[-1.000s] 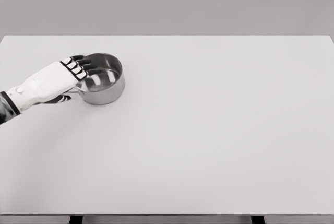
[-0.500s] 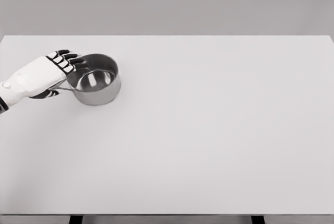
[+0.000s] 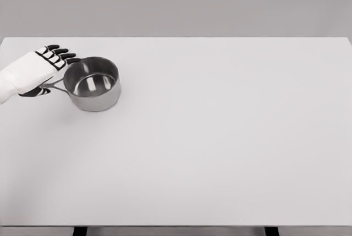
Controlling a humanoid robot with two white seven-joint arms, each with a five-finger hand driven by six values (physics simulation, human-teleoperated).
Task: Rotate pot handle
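A small steel pot (image 3: pixel 92 83) stands upright on the white table (image 3: pixel 220 137) at the far left. Its thin wire handle (image 3: pixel 50 86) points left and runs under my left hand (image 3: pixel 50 72). The white hand lies over the handle's outer end, with its dark-tipped fingers (image 3: pixel 60 55) stretched out straight beside the pot's rim and the thumb (image 3: pixel 36 91) below the handle. The fingers are not curled round anything. The handle's end is hidden under the palm. My right arm does not show.
The table's left edge lies just beyond my left hand. A plain grey wall stands behind the table's far edge.
My left hand has drawn back to the left, its fingers coming off the pot's rim. The pot has slid a little leftward and its handle now shows between hand and pot.
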